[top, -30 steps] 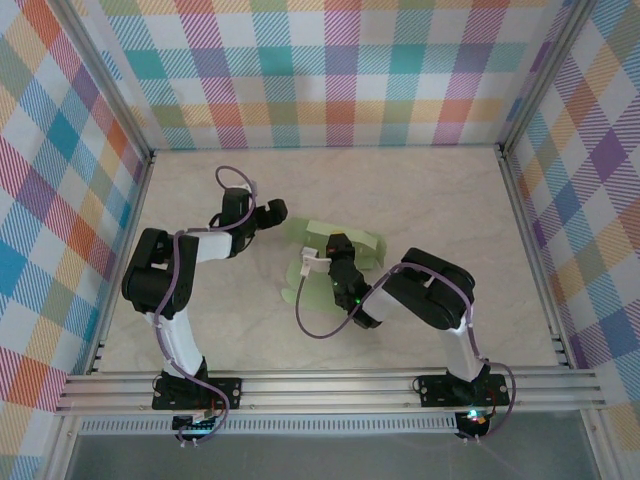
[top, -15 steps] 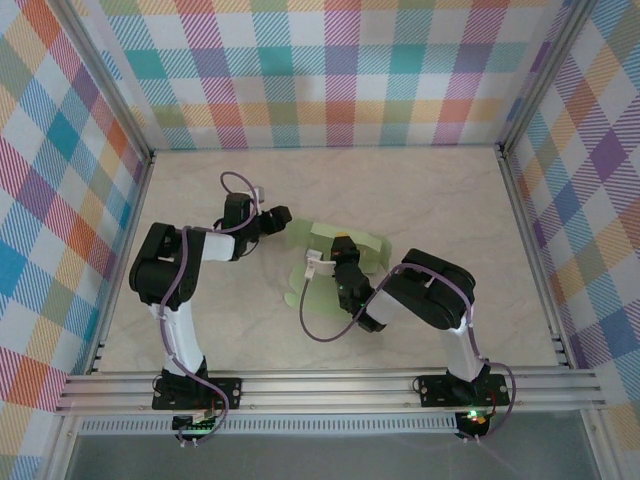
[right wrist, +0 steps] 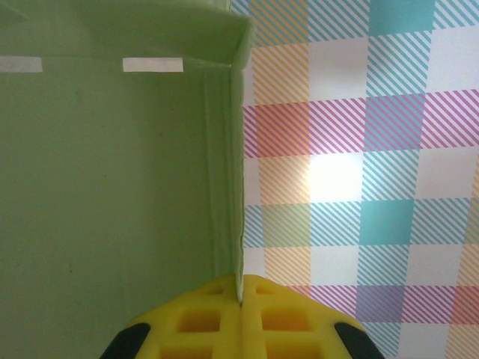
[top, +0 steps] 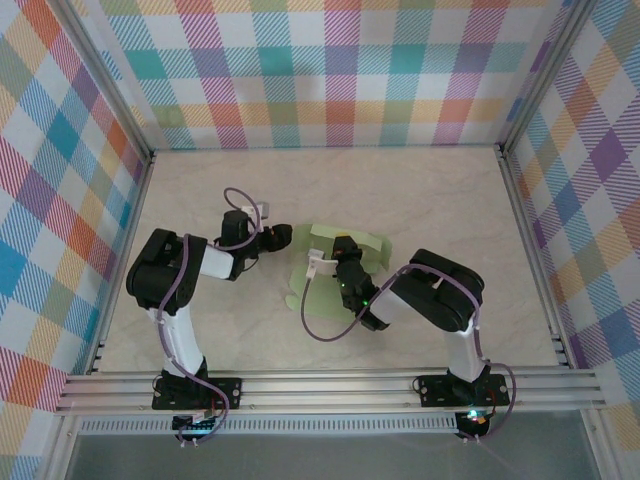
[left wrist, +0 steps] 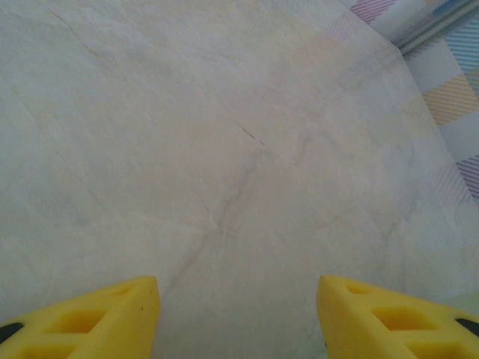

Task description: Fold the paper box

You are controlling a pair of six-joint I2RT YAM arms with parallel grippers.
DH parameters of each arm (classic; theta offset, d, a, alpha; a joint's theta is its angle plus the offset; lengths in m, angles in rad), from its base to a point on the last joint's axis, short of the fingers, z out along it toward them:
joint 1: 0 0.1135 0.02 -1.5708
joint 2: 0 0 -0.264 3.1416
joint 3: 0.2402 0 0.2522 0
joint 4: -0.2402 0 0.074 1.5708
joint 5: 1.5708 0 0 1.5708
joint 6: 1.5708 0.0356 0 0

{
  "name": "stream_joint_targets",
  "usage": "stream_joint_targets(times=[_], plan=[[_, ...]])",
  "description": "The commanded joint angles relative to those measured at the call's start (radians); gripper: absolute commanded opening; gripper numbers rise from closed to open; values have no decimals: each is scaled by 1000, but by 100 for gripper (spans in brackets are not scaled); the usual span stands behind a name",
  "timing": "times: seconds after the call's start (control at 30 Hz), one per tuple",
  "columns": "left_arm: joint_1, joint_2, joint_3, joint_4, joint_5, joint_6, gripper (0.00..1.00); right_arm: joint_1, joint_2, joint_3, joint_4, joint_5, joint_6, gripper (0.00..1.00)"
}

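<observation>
The left gripper [top: 279, 238] hung low over the table [top: 430, 200], its yellow fingers [left wrist: 97, 318] standing apart with nothing between them. In the left wrist view, bare marbled table [left wrist: 224, 149] lay beneath and ahead of that gripper [left wrist: 238, 318], with a corner of the plaid wall [left wrist: 456, 90] far off to its upper right.

Just to the right of the left gripper's tips, and apart from them, lay the paper box [top: 370, 246]. It was a pale sage-green card cut-out, partly spread flat on the table, with rounded flaps showing on its far right and near left sides.

The right gripper [top: 341, 248] sat over the middle of the card, reaching in from the near right. In the right wrist view its yellow fingers [right wrist: 202, 318] were pressed together, and the thin edge of a raised panel of the paper box [right wrist: 112, 187] ran straight down into the seam between them, so the gripper [right wrist: 241, 295] was clamped on that card. The panel stood upright to the left of the gripper, with a folded-over strip along its top and two pale slots near that fold. To the right of the gripper the plaid wall [right wrist: 359, 149] showed in pink, teal and orange checks.
</observation>
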Motion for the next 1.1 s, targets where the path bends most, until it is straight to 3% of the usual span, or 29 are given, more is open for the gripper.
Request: stream_joint_targets(times=[0.0, 0.27, 0.5, 0.7, 1.07], plan=[[-30, -36, -43, 10, 50, 50, 57, -9, -25, 0, -61, -24, 59, 0], [-83, -56, -54, 12, 80, 152, 48, -9, -18, 13, -71, -31, 54, 0], [-102, -86, -81, 26, 88, 189, 50, -9, -1, 12, -54, -28, 34, 0], [-123, -97, -104, 31, 64, 207, 50, -7, 59, 32, 116, -9, -69, 0], [-135, -128, -166, 69, 29, 222, 53, 8, 99, 26, 120, 23, -74, 0]])
